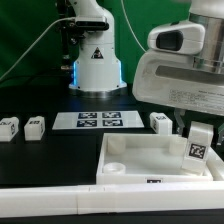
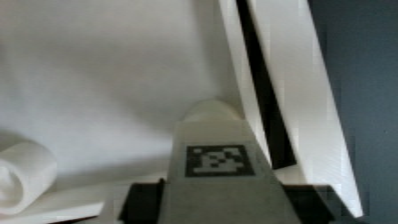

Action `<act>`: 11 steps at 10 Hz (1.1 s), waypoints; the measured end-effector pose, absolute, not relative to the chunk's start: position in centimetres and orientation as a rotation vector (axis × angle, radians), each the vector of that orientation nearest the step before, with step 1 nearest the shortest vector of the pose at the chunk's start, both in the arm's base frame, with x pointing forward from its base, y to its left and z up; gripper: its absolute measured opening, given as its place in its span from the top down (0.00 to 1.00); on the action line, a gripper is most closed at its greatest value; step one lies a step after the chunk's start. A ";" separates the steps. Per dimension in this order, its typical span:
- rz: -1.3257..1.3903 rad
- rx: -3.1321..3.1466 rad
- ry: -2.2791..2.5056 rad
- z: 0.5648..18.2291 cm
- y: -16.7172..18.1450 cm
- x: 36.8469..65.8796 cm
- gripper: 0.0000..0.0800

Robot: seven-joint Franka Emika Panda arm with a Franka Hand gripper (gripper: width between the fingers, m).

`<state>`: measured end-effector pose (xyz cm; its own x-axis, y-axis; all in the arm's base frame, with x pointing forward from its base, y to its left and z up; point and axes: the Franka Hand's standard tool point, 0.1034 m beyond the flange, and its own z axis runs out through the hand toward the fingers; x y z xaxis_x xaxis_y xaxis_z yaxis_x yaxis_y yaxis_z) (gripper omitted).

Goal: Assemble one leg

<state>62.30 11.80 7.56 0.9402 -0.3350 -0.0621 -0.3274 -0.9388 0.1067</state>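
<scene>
The pincer [image 1: 198,130] is clamped on a leg [image 1: 197,150]. The leg hangs upright beneath it, one tag facing outward, inside the tray [image 1: 135,142] and close to the tray wall on the exterior view's right. Whether the leg's foot touches the tray floor cannot be told. The wrist view shows a round socket [image 2: 27,172] off to one side of the leg, well apart from it. A second leg [image 1: 159,122] lies on the surface [image 1: 45,160] just beyond the pincer, outside the tray. The marker board [image 1: 100,121] lies farther off, toward the exterior view's left. Past it, farthest from the pincer, lie two more legs [image 1: 35,125] side by side.
</scene>
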 end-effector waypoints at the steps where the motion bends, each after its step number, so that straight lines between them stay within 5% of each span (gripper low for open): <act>1: -0.121 3.001 -0.513 7.6 11.8 62.3 0.63; 7: -0.116 2.991 -0.586 7.6 11.8 62.4 0.63; 11: -0.105 2.765 -1.508 7.6 11.4 63.2 0.63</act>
